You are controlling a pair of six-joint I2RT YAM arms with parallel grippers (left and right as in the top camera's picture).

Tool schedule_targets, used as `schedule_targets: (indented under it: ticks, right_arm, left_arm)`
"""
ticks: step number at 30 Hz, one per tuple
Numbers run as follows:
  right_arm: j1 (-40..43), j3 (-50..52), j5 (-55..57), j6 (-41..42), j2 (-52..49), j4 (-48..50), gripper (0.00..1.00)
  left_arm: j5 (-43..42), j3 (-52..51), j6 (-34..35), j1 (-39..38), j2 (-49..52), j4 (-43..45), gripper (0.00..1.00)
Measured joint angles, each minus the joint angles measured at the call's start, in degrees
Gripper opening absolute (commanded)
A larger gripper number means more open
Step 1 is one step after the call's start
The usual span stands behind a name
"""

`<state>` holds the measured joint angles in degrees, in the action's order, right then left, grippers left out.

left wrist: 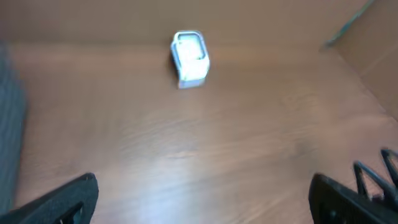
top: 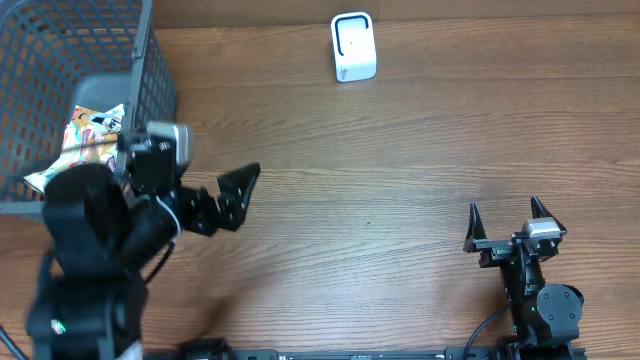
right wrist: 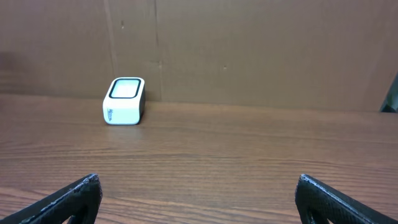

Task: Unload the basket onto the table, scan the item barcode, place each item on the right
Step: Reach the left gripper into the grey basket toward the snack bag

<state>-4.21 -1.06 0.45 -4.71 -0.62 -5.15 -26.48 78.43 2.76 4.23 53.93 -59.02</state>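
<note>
The item, a colourful snack packet (top: 88,140), lies inside the wire basket (top: 150,70) at the far left. The white barcode scanner (top: 352,46) stands at the back of the table, its window facing up; both wrist views also show this scanner (left wrist: 189,57) (right wrist: 123,101). My left gripper (top: 243,197) hovers open just right of the basket, pointing towards the table's middle, and holds nothing (left wrist: 202,180). Near the front right, my right gripper (top: 504,208) is open and empty too, aimed at the back wall (right wrist: 198,180).
The basket's dark mesh wall (left wrist: 9,124) blurs along the left edge of the left wrist view. A brown cardboard wall (right wrist: 249,50) closes off the back of the wooden table (top: 400,180). The left arm's wrist partly covers the basket's front.
</note>
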Motion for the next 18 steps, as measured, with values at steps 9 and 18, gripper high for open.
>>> schedule_targets:
  ticks: [9, 18]
  right_arm:
    - [0.00, 0.00, 0.00, -0.02, 0.04, 0.04, 1.00]
    - [0.00, 0.00, 0.00, 0.00, 0.04, -0.02, 1.00]
  left_arm:
    - [17.73, 43.25, 1.51, 0.02, 29.11, -24.35, 1.00]
    - [32.30, 60.13, 10.71, 12.13, 38.60, -17.51, 1.00]
